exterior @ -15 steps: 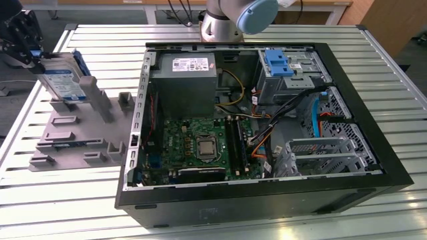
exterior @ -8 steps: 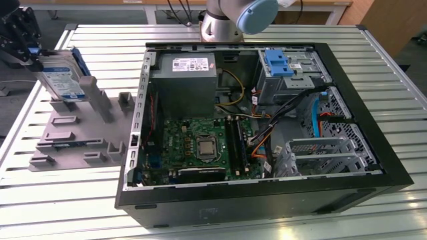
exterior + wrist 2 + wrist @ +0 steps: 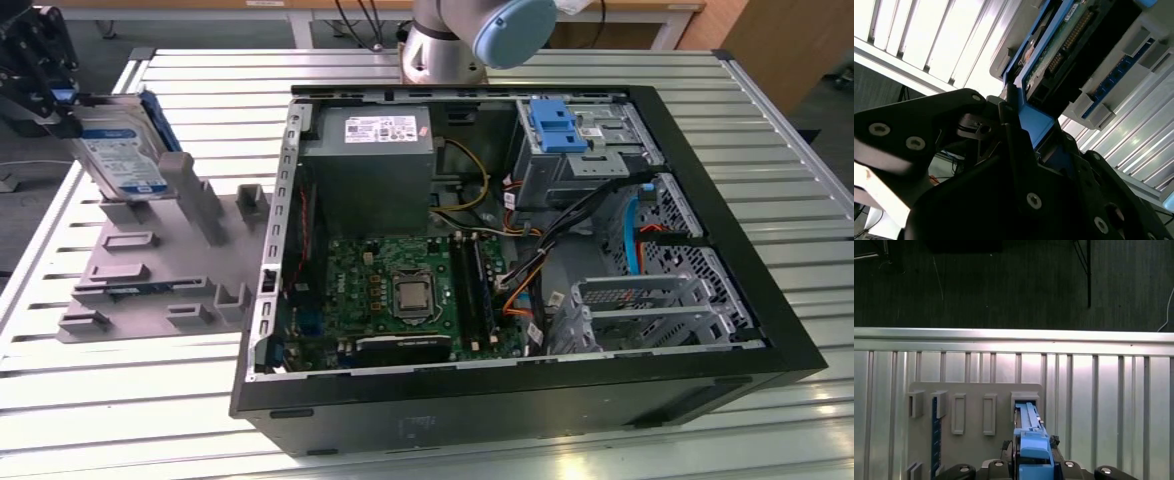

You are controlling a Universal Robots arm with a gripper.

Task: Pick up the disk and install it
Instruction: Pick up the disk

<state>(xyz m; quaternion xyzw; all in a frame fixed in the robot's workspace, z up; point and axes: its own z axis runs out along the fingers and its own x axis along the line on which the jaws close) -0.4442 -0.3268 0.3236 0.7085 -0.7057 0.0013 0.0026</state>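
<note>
Best to lift straight up along the slot (image 3: 1024, 396) — no tilt, no scraping on the walls of the grey holder (image 3: 147, 270). Gripping the disk (image 3: 123, 152) by the blue bracket (image 3: 1036, 127) on its upper edge, with fingers (image 3: 1010, 117) closed on it and the gripper (image 3: 64, 108) directly above. Standing upright at the holder, to the exterior view's left of the open computer case (image 3: 747, 330) — seated or lifted clear, cannot tell.

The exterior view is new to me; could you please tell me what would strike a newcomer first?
The open black computer case dominates the middle of the table, its green motherboard exposed. At the exterior view's left, the gripper holds the disk upright by its blue bracket at a grey slotted rack.
</note>
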